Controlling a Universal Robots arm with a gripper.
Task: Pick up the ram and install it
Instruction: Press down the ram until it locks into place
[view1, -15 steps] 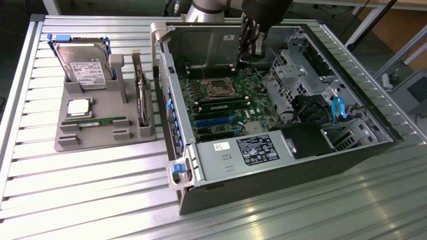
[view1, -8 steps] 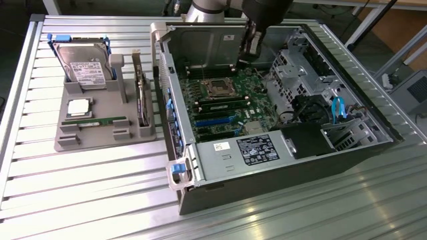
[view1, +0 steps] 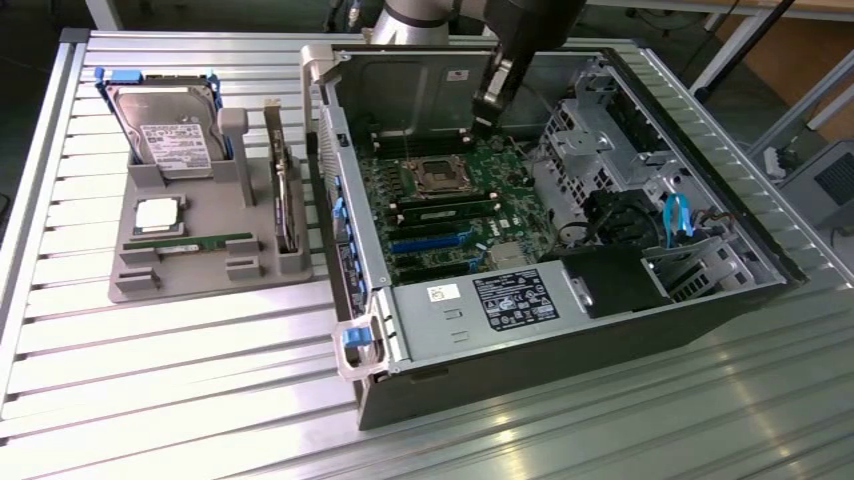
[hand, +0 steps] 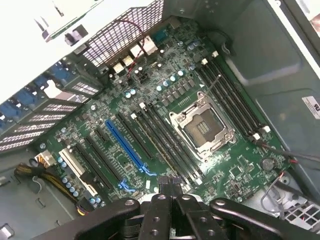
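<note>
Ribbed metal surface (view1: 174, 400) carries everything. Biggest thing on it is the open PC case (view1: 747, 290), lying on its side w/ the motherboard (view1: 461, 215) facing up. All places below are given rel. to the case.

Inside the case: silver PSU (view1: 487, 305) at the end nearest the camera in the exterior view; drive cage w/ a blue cable (view1: 677, 215) on the exterior view's right; empty CPU socket (view1: 435, 177) mid-board, also seen in the wrist view (hand: 202, 127). One green stick already sits in a slot just beside the socket (view1: 447, 210).

Robot arm (view1: 527, 30) comes down over the case's far end. The end effector (view1: 483, 128) hangs above the board near the socket, inside the case walls. In the wrist view its black fingers (hand: 172, 207) are pressed together, w/ nothing between them.

Outside the case, on the exterior view's left, a grey tray (view1: 214, 270) stands just beside the case wall. It holds a hard drive (view1: 167, 130) at its far end, an expansion card (view1: 282, 190) on edge nearest the case, a square CPU (view1: 158, 212), and the ram (view1: 200, 243), lying flat in the tray's near part, well apart from the end effector.
</note>
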